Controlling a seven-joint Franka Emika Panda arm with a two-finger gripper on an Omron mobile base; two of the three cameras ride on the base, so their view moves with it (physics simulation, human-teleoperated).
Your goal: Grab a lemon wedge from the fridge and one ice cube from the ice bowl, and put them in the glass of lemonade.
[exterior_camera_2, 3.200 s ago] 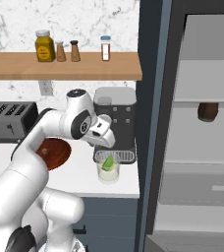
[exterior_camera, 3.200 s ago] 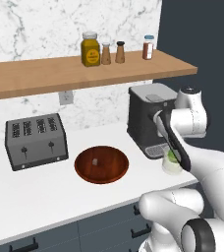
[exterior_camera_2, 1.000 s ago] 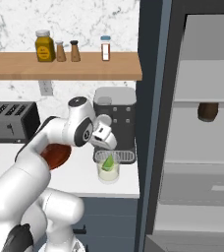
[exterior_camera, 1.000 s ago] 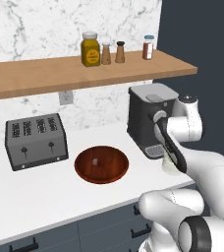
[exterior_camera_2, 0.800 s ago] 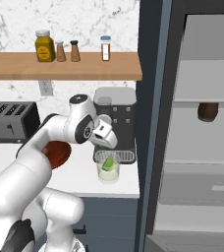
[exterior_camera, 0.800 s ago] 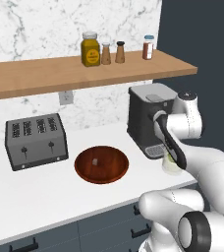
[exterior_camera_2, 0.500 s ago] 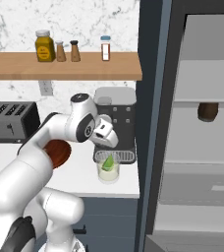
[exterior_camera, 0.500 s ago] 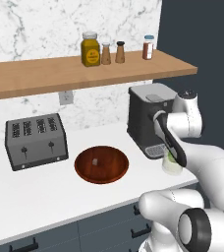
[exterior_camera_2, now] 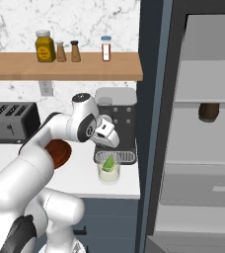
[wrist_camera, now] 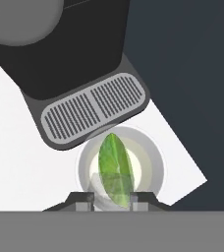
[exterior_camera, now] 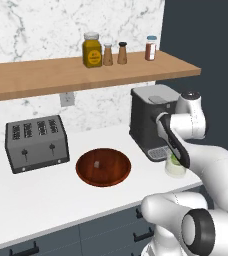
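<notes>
My gripper [wrist_camera: 112, 199] is shut on a clear ice cube between the two fingertips. It hangs right over the mouth of the glass of lemonade [wrist_camera: 152, 165]. The glass of lemonade [exterior_camera_2: 108, 172] stands on the counter in front of the coffee machine, with the lemon wedge [exterior_camera_2: 108, 162] down at its rim. In the left base view the glass of lemonade [exterior_camera: 174, 168] shows under my hand. The reddish-brown ice bowl [exterior_camera: 103, 167] lies left of it and holds one ice cube [exterior_camera: 97, 164]. The fridge [exterior_camera_2: 203, 123] stands open at the right.
A black-and-grey coffee machine [exterior_camera: 148, 122] stands just behind the glass, its drip grille [wrist_camera: 92, 113] close to my fingers. A toaster [exterior_camera: 36, 142] sits at the left. A wooden shelf [exterior_camera: 86, 72] with jars runs above. The counter ends right of the glass.
The gripper has stayed over the glass with an ice cube between its fingers. The arm's upper joints have shifted slightly to the right.
</notes>
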